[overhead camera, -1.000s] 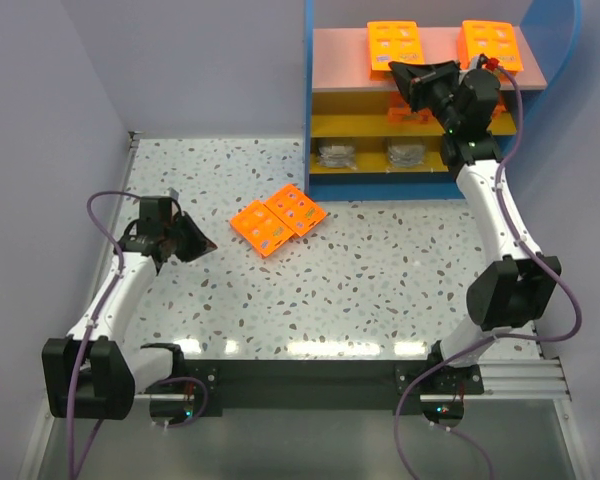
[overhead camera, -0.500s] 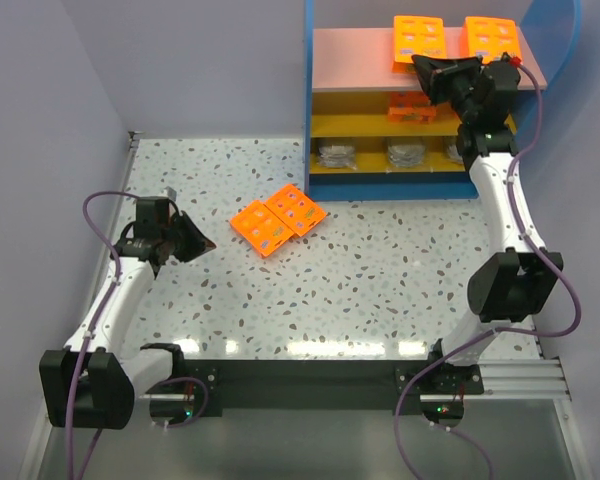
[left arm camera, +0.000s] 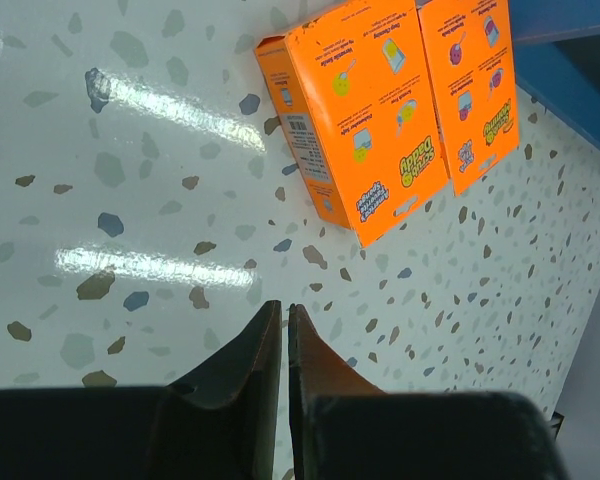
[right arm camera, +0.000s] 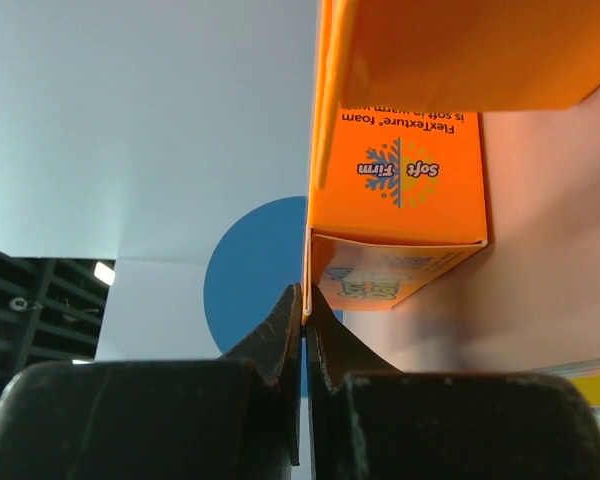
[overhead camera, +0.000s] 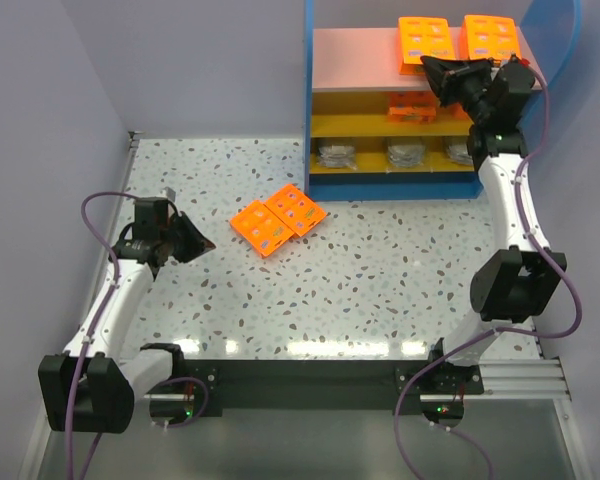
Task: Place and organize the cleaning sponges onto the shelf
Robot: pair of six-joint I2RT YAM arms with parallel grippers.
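my right gripper point(right arm camera: 305, 300) is pinched tight on the thin edge flap of an orange pack point(overhead camera: 426, 38). it lies on the shelf's point(overhead camera: 308, 110) pink top board point(overhead camera: 350, 60), just beside a second pack point(overhead camera: 491, 38). my wrist hides part of the middle board point(overhead camera: 350, 125). grey pads point(overhead camera: 336, 154) sit on the lower board point(overhead camera: 365, 170). my left gripper point(left arm camera: 284, 310), all but closed on nothing, hovers near two loose packs point(left arm camera: 365, 120) on the table point(overhead camera: 380, 270). since a second ago the held pack has slid right along the board.

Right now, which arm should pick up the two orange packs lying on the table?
Left. The left tool is empty and near the two orange packs, facing them; the right tool is up at the pink top board, pinching another pack.
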